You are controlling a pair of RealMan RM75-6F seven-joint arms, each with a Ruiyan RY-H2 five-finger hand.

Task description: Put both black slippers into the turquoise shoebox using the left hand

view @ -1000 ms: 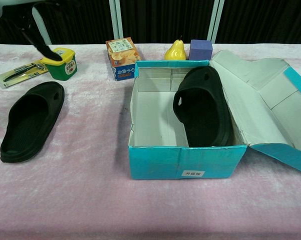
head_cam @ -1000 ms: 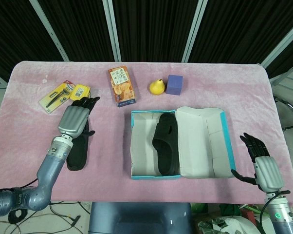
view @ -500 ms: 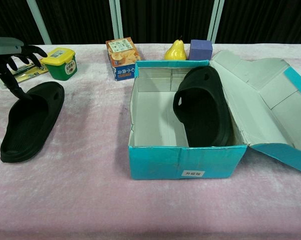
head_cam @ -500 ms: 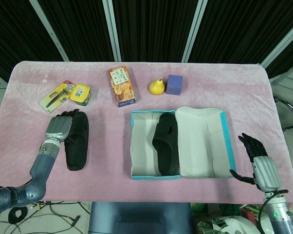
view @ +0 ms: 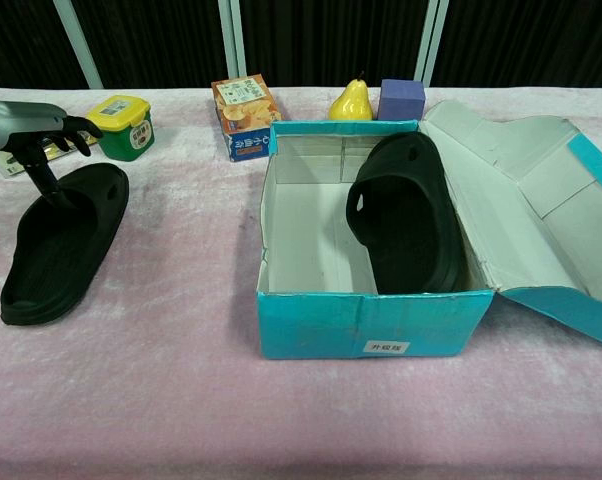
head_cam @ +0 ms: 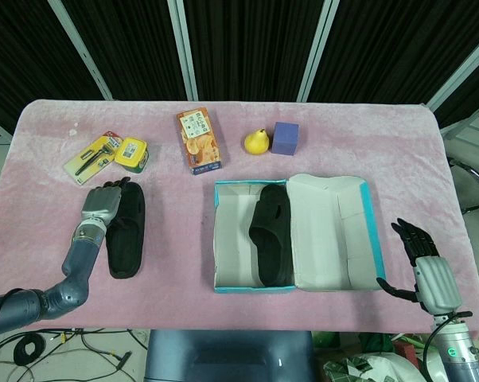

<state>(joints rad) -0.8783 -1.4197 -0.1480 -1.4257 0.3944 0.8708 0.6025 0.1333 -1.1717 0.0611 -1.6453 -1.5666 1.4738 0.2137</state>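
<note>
No readable text; shoebox [view: 311,330] label [view: 386,347] (white) too small.

Bare pink cloth lies between the loose slipper [head_cam: 126,231] and the turquoise shoebox [head_cam: 294,285] at its 3 o'clock; nothing stands in that lane. Yellow tub [head_cam: 132,151] and tool pack [head_cam: 90,157] crowd the slipper's 12 o'clock, snack box [head_cam: 199,141] at 1. Box's left half is open floor beside the stowed slipper [head_cam: 270,234]; lid [head_cam: 332,231] lies flat at 3.

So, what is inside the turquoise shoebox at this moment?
One black slipper lies inside the turquoise shoebox, toward its right side. The floor under it is hidden; the bare left part holds nothing else.
</note>
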